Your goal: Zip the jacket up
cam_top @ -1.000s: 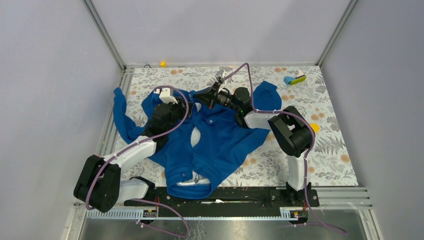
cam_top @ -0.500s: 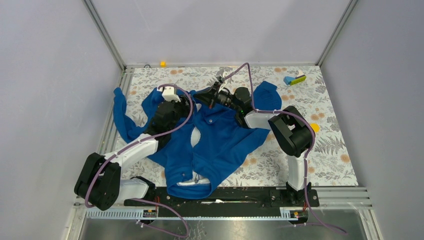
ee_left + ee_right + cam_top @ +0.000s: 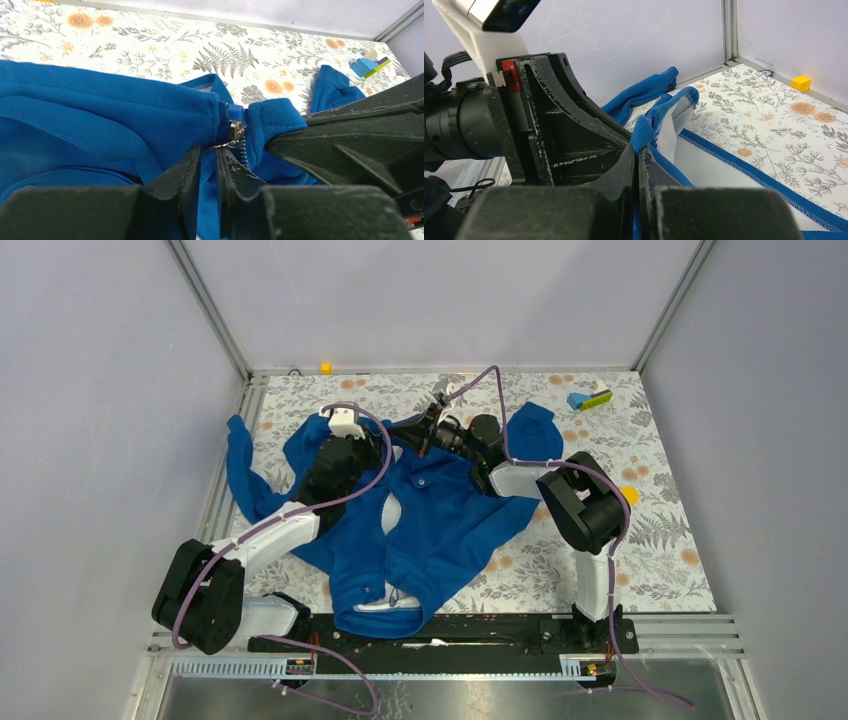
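Observation:
The royal-blue jacket (image 3: 445, 525) lies spread on the floral table, collar toward the near side, and also fills the left wrist view (image 3: 100, 120). Its metal zipper slider (image 3: 235, 130) sits at the bottom hem. My left gripper (image 3: 209, 151) is closed to a narrow gap, with the slider's thin pull tab across its tips; from above it (image 3: 378, 448) is over the hem. My right gripper (image 3: 638, 148) is shut on the blue hem edge (image 3: 650, 127) beside the white lining (image 3: 671, 131); from above it (image 3: 410, 433) meets the left gripper.
A blue, yellow and white block cluster (image 3: 590, 398) lies at the far right. A yellow cube (image 3: 325, 367) sits at the back wall, and an orange-yellow piece (image 3: 630, 495) is beside the right arm. One sleeve (image 3: 240, 465) reaches the left rail.
My left arm has moved a little toward the far side along the zipper line. The right gripper has kept its hold on the hem with hardly any shift.

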You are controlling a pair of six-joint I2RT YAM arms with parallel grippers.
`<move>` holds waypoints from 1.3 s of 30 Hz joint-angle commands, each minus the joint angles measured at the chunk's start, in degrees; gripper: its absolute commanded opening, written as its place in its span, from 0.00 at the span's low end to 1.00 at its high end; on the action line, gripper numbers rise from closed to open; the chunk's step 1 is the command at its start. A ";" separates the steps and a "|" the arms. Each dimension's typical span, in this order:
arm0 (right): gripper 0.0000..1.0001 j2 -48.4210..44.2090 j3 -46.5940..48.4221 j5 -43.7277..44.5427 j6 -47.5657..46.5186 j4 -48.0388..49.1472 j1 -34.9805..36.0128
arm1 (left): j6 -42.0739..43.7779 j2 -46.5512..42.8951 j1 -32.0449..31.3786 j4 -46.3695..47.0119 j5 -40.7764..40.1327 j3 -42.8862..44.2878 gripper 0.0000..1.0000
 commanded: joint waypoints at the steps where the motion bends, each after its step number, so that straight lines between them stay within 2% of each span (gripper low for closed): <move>1: 0.00 -2.69 -0.12 0.22 0.35 6.49 -0.08 | 1.92 0.36 -0.33 -0.68 -1.60 4.10 0.16; 3: 0.00 -2.76 -0.12 1.47 0.81 6.56 -0.11 | 1.80 0.09 -0.33 -1.68 -1.25 3.49 0.11; 5: 0.00 -2.87 -0.33 2.73 1.29 7.00 -0.11 | 1.23 -0.71 -0.33 -2.50 -1.52 2.41 0.00; 10: 0.00 -3.18 -0.81 6.15 2.85 9.13 -0.06 | 0.80 -1.85 -0.32 -5.92 -1.69 0.93 0.00; 14: 0.00 -3.00 -0.14 9.90 4.37 10.88 -0.05 | -1.60 -0.48 -0.42 -10.16 1.13 2.02 0.00; 18: 0.00 -1.97 1.29 14.09 5.92 12.15 -0.14 | -4.99 2.74 -0.41 -15.84 2.39 5.05 0.00; 23: 0.00 1.56 1.94 19.14 11.58 18.63 -0.03 | -7.86 8.29 -0.40 -22.17 4.90 10.85 0.00; 25: 0.00 2.56 1.05 22.44 12.56 22.28 0.21 | -8.55 8.69 -0.48 -22.42 6.95 12.20 0.00; 30: 0.00 3.57 0.33 30.51 12.34 23.08 0.39 | -11.24 7.01 -1.04 -27.80 6.80 12.32 0.00; 33: 0.00 4.60 2.57 27.26 11.77 23.23 0.07 | -11.92 4.23 -0.74 -28.39 6.08 9.73 0.00; 35: 0.00 4.94 3.05 22.47 11.50 23.85 -0.12 | -10.79 2.16 0.46 -27.27 9.08 9.20 0.00; 36: 0.00 4.95 2.60 20.14 11.08 24.48 -0.09 | -10.51 1.18 1.46 -26.50 12.07 9.26 0.04; 38: 0.00 4.68 1.60 16.09 10.24 25.21 -0.33 | -11.30 -0.40 4.09 -25.84 16.61 9.79 0.29; 39: 0.00 4.63 1.74 13.16 9.98 25.23 -0.43 | -11.34 -1.27 5.74 -24.60 19.25 9.83 0.33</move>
